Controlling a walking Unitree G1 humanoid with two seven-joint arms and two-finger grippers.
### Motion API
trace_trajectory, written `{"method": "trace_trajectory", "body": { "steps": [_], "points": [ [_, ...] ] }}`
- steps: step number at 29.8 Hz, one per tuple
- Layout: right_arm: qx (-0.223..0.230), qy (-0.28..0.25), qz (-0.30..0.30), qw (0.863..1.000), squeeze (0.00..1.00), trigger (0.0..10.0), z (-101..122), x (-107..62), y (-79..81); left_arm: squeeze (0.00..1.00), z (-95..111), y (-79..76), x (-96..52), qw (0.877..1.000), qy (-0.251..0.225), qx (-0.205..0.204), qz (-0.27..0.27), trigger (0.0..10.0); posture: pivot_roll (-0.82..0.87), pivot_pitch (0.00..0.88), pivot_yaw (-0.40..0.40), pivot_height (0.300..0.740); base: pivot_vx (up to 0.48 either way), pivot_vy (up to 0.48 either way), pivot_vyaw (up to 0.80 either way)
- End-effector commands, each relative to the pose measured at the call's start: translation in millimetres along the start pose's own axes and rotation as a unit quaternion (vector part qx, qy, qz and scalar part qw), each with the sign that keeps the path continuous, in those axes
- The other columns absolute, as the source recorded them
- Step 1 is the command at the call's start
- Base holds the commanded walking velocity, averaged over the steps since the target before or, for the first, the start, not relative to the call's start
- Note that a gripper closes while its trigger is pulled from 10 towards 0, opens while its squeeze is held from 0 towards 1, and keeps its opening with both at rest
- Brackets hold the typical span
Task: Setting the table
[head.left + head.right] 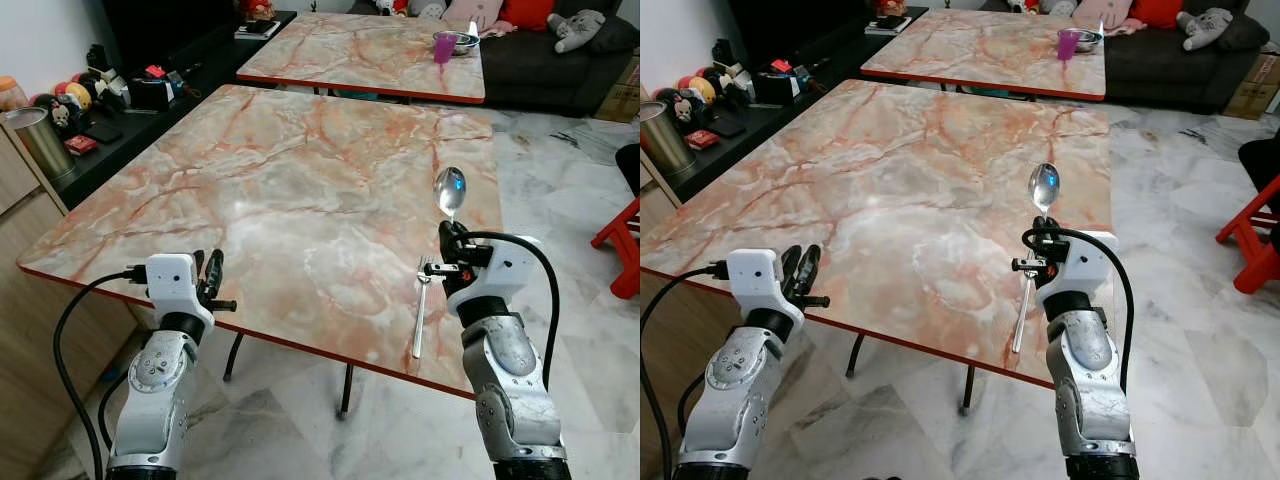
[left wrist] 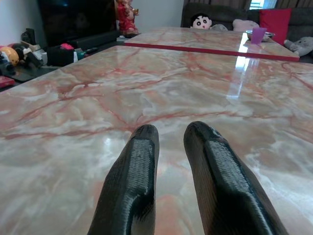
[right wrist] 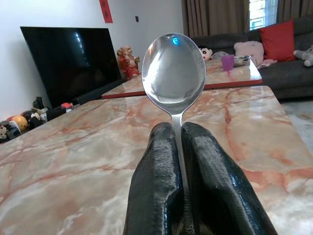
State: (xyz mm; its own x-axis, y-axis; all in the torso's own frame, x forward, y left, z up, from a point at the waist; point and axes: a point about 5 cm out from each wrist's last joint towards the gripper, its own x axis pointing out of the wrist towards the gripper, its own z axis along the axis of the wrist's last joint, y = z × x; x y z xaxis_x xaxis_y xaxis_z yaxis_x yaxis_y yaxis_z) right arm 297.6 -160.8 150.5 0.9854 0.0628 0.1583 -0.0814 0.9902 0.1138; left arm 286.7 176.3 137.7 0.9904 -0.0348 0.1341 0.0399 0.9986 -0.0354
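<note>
the right gripper (image 1: pixel 446 236) is clenching a silver spoon (image 1: pixel 450 190) by its handle, bowl pointing up and away from the robot, above the near right part of the marble-patterned table (image 1: pixel 280 200). in the right wrist view the two black fingers (image 3: pixel 156 186) are pressing on either side of the thin handle, with the shiny bowl (image 3: pixel 173 68) standing above them. a fork (image 1: pixel 421 315) is lying flat on the table just to the left of the right gripper, its tines pointing away from the robot and its handle reaching toward the near edge.

the left gripper (image 1: pixel 212 272) is hovering at the near left edge of the table, holding nothing; in the left wrist view its fingers (image 2: pixel 137 181) are sitting a little apart with a narrow gap between them, over bare tabletop.

a second table (image 1: pixel 370 50) of the same pattern is standing beyond the first, carrying a purple cup (image 1: pixel 444 46) beside a metal bowl (image 1: pixel 464 42). a dark sofa (image 1: pixel 560 60) with cushions and soft toys is sitting behind it. a low dark cabinet (image 1: pixel 120 130) with small items is running along the left, and a red chair (image 1: pixel 622 245) is showing at the right edge.
</note>
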Motion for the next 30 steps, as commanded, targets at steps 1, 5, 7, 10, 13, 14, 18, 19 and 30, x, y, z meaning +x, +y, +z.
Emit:
{"method": "trace_trajectory", "body": {
  "steps": [1,5,7,10,13,14,18,19,30],
  "points": [
    [0.001,-0.011,0.001,1.0,0.0,10.0,4.5,2.6,2.0,0.0,4.0,1.7,2.2,1.0,-0.005,-0.004,0.004,10.0,0.06,0.072,0.011,0.74,0.0,0.251,0.0],
    [0.003,-0.01,0.0,1.0,0.0,10.0,4.1,2.5,2.3,0.0,4.0,2.0,2.1,1.0,-0.005,-0.004,0.004,10.0,0.06,0.073,0.012,0.74,0.0,0.301,0.0],
    [0.003,-0.01,0.0,1.0,0.0,10.0,3.8,2.5,2.3,0.0,4.3,1.5,2.1,1.0,-0.005,-0.003,0.003,10.0,0.06,0.074,0.013,0.74,0.0,0.3,0.0],
    [0.004,-0.009,-0.001,1.0,0.0,10.0,3.4,2.5,2.1,0.0,4.6,1.3,2.2,1.0,-0.006,-0.005,0.003,10.0,0.06,0.074,0.012,0.74,0.0,0.296,0.0],
    [0.003,-0.007,-0.003,1.0,0.0,10.0,2.5,2.6,1.0,0.0,4.9,2.1,2.2,1.0,-0.006,-0.005,0.004,10.0,0.07,0.076,0.012,0.74,0.0,0.296,0.0],
    [0.003,-0.007,-0.004,1.0,0.0,10.0,2.3,2.7,0.7,0.0,4.8,2.4,2.2,1.0,-0.006,-0.005,0.005,10.0,0.06,0.076,0.012,0.74,0.0,0.48,0.0],
    [0.003,-0.007,-0.004,1.0,0.0,10.0,2.4,2.9,1.0,0.0,5.1,2.6,1.9,1.0,-0.007,-0.001,0.004,10.0,0.06,0.076,0.012,0.74,0.0,0.373,0.0],
    [0.003,-0.007,-0.003,1.0,0.0,10.0,2.2,3.2,1.5,0.0,5.4,1.6,1.6,1.0,-0.009,0.005,-0.001,10.0,0.07,0.075,0.011,0.74,0.0,0.0,0.0],
    [-0.004,-0.008,0.004,1.0,0.0,10.0,3.0,4.2,3.8,0.0,8.9,2.4,1.5,1.0,-0.021,0.015,0.002,10.0,0.06,0.072,0.011,0.74,0.0,-0.172,0.0]
  ]
}}
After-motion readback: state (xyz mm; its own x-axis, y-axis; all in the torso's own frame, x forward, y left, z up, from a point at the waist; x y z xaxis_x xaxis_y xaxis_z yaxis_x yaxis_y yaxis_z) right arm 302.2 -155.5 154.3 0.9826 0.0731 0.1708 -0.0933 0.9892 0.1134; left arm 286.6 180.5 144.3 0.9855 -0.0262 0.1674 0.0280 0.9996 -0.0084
